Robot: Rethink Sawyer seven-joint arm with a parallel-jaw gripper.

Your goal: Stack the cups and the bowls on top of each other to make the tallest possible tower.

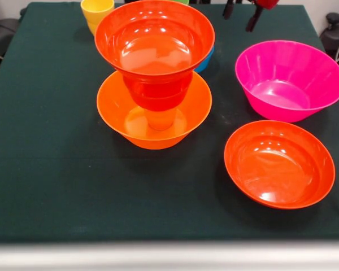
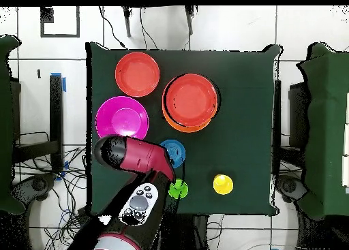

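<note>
Tower [image 1: 154,73] sits upper-centre of the front view: wide red-orange bowl [image 1: 154,36] on cups inside the large orange bowl [image 1: 116,116]. Pincer [image 1: 243,14] shows only dark tips at the top edge; open, nothing visibly held. Magenta bowl [image 1: 290,79] and second red-orange bowl [image 1: 279,164] loose at right on the desk [image 1: 51,169]. Likely between placements; next pick needs a centred, gentle set-down on top.

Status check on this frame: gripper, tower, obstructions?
Gripper drawn back, open and empty. Tower: wide red-orange bowl on cups in large orange bowl. Magenta bowl and red-orange bowl loose.
</note>
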